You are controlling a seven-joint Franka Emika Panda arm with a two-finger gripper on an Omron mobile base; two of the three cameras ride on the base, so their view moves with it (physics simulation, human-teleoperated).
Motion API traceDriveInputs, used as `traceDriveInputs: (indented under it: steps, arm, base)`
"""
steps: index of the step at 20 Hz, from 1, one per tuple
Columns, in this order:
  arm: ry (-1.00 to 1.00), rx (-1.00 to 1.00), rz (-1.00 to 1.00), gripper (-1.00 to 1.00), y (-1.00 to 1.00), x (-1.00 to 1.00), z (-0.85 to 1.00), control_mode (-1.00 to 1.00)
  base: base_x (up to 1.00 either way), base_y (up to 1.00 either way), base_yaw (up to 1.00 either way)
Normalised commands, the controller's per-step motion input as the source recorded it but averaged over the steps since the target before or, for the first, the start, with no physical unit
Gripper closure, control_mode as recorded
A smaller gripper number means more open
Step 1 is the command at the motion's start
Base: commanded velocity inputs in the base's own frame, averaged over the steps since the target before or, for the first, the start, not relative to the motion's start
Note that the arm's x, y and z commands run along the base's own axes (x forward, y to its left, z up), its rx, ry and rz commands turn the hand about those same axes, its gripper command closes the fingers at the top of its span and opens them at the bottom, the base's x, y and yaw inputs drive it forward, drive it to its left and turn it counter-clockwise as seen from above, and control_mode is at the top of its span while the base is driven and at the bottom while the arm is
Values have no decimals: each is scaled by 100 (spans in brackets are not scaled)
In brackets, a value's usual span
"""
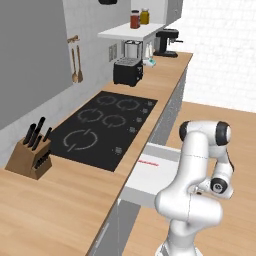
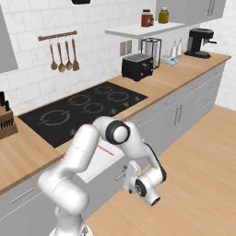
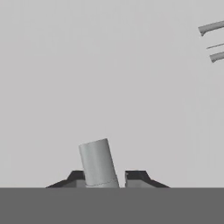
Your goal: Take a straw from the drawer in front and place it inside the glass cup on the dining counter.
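now the drawer [image 1: 152, 172] stands open with the straw [image 1: 148, 163] inside; the hand [image 3: 101, 177] pinches its handle [image 3: 99, 162] at six o'clock; next, release and reach.

No text, label, brand or number can be read in these pictures. The black hob [image 1: 102, 127] on the tabletop [image 1: 55, 210] carries only white ring marks and small control symbols near its right edge, too small to read as signs. The two jars [image 2: 154, 17] on the far shelf [image 2: 138, 30] show no label that can be read. The toaster [image 2: 137, 66] and the coffee machine [image 2: 199, 42] show no brand. The red straw [image 1: 147, 163] in the drawer [image 1: 152, 175] has no writing I can see.
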Motion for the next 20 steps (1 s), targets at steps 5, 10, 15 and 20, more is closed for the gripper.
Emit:
traceDriveInputs:
  steps: [5,10,15,20]
  arm:
    - [11,-18,0,-100,-4,1,-24,-100]
    - [17,-4,0,-100,-54,-4,-1,-100]
    - [0,0,0,-100,-45,-17,63,-100]
    - [0,-11,0,-100,-5,0,99,-100]
  base:
    - [0,0,0]
    - [0,0,0]
    - [0,0,0]
    - [0,0,0]
